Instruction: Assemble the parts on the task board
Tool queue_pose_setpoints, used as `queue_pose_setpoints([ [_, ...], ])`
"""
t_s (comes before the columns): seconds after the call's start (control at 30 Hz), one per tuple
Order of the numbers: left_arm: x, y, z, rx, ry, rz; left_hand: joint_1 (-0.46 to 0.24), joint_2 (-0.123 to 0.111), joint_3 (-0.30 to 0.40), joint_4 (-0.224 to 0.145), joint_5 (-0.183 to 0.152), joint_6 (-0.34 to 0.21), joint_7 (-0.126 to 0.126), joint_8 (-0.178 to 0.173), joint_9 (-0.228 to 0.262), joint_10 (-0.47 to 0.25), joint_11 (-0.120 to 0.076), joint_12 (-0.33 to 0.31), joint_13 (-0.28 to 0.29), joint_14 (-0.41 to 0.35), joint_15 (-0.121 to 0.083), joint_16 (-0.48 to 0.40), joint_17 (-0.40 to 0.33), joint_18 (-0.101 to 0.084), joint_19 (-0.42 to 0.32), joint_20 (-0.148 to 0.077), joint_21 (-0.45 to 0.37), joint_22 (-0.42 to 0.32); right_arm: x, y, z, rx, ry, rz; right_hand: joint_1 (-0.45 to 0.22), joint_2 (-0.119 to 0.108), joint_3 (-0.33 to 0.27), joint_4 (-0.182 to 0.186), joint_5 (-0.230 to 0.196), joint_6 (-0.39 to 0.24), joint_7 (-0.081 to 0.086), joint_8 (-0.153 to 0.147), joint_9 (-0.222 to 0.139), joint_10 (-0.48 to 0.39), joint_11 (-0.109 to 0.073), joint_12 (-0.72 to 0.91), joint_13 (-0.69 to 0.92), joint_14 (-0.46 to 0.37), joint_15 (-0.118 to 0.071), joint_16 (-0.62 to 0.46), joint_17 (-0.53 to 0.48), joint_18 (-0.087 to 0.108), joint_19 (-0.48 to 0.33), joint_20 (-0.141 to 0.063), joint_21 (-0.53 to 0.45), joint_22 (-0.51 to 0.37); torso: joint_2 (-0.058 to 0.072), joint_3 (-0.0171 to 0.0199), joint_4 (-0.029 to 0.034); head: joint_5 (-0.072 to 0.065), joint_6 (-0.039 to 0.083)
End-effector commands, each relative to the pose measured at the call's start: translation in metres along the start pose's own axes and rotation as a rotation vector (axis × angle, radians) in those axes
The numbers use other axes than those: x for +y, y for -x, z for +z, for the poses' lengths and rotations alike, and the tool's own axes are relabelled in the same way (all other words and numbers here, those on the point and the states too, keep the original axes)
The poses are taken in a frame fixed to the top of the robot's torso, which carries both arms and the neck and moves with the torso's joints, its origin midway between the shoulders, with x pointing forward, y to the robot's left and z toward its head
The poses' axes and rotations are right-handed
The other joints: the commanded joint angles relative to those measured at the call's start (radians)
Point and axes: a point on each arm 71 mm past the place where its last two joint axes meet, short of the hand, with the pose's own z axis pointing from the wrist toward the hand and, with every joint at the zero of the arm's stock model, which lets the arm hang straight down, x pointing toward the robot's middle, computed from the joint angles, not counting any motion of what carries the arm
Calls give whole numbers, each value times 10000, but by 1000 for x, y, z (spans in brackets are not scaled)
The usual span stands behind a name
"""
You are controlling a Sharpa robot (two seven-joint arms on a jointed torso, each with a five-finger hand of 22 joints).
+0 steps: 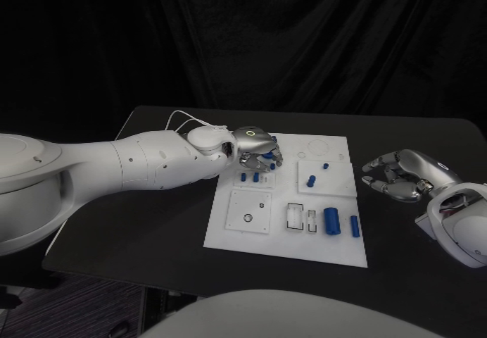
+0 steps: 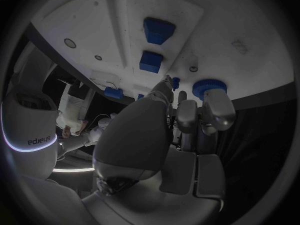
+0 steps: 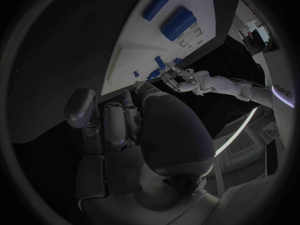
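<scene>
The white task board point(image 1: 229, 236) lies mid-table. My left hand point(image 1: 253, 146) hovers over its far left corner, fingers pointing down beside a round blue part point(image 2: 210, 87). A small blue peg point(image 2: 175, 82) shows between its thumb and a fingertip and looks pinched. Two blue blocks point(image 2: 157, 30) lie further along the board point(image 2: 94, 15). My right hand point(image 1: 406, 176) hovers over the black table just off the board's right edge, fingers loosely curved and apart, holding nothing. From the right wrist, my left hand point(image 3: 187, 82) is seen at the board's point(image 3: 140, 40) far end.
A blue cylinder lies near the board's front right, a smaller one point(image 1: 312, 213) beside it. More small blue pegs point(image 1: 312, 179) stand mid-board, and two point(image 1: 248, 177) sit just under my left hand. Bare black table point(image 1: 152, 232) surrounds the board.
</scene>
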Motion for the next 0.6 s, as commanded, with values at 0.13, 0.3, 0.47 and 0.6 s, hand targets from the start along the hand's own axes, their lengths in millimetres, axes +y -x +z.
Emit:
queue_pose_setpoints([
  [0.13, -1, -3, 2, 100, 74, 38, -63, 16, 231, 8, 97, 261, 55, 114, 23, 205, -39, 52, -41, -11, -2, -32, -25, -181, 86, -24, 15, 1017, 0, -1, 0, -66, -8, 15, -27, -12, 55, -21, 36, 53, 0, 4, -16, -3, -20, -11, 5, 117, 15, -11, 9, 95, 30, -9, 1, 1205, -10, 0, 3, -26, -1],
  [0.3, 0, -5, 3, 108, 137, 40, -33, 20, 474, 29, 130, 427, 126, 147, 33, 453, -93, 44, -98, 13, -31, -12, -36, -196, 128, -58, 81, 1059, 0, -1, 0, -43, -16, 12, -24, -16, 66, -26, 47, 59, -1, 3, -23, -14, -21, -22, -15, 113, 13, -25, -12, 101, 25, -11, -29, 1199, 0, -1, 18, -50, -1],
  [0.47, 1, -5, 2, -40, 140, 73, -6, 36, 794, 46, 166, 858, 313, 310, 112, 898, -326, 58, -168, 112, -178, 60, 39, -242, 244, -157, 339, 1168, 0, -2, 0, -1, -28, 10, -22, -11, 76, -27, 51, 65, -2, 5, -26, -15, -22, -23, -17, 111, 12, -32, -21, 104, 21, -11, -46, 1196, -4, -7, 36, -68, -1],
  [0.6, 2, -6, 2, -150, 203, 96, 0, -5, 968, 40, 193, 1011, 347, 337, 146, 1158, -382, 11, -227, 157, -232, 71, 29, -272, 305, -238, 467, 1226, 0, -3, 0, 29, -38, 7, -22, -11, 76, -27, 51, 65, -2, 5, -26, -15, -22, -23, -17, 111, 12, -32, -21, 104, 21, -11, -46, 1196, -4, -7, 39, -78, -1],
])
